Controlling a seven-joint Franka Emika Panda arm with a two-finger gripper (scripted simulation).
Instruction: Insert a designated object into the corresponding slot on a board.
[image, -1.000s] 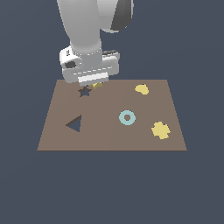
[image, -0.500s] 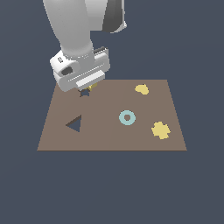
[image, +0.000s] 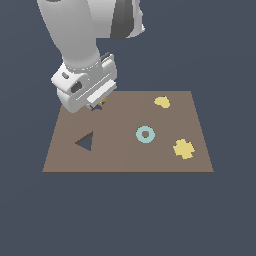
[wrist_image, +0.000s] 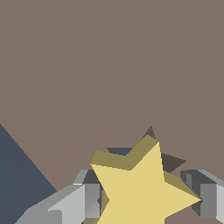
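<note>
Seen from outside: white-and-grey robot arm (image: 82, 45) reaching down over the far corner, about eleven o'clock, of the flat brown rectangular board (image: 127, 155). Claw (image: 99, 105) low over that corner, mostly masked by the wrist housing, only a speck of yellow showing beneath it.

Up close at the wrist: claw (wrist_image: 144, 199) clamped on a small yellow star-shaped piece (wrist_image: 142, 188), one grey finger (wrist_image: 85, 199) pressed to one side of the star, the other finger (wrist_image: 205, 197) just beside the star's opposite point. Star held flat-face toward the camera, olive-shaded side walls visible along its upper arms. Directly behind and under it, the small dark star-shaped cutout (wrist_image: 127, 152) in the board, its dark edges peeking past the star's arms at roughly twelve and two o'clock of the piece. Star over the cutout but offset, not seated flush; how deep it sits, impossible to tell. Bare brown board filling the rest of the wrist view, with a wedge of dark blue table (wrist_image: 19, 168) past the board's edge.

Elsewhere on the board in the exterior view: larger dark triangular cutout (image: 85, 142) at about nine o'clock of the board's middle, light blue ring (image: 145, 134) near the centre, yellow rounded blob (image: 162, 102) toward one o'clock, yellow cross-shaped piece (image: 183, 148) toward four o'clock. All three seated pieces well apart from the claw and from each other.
</note>
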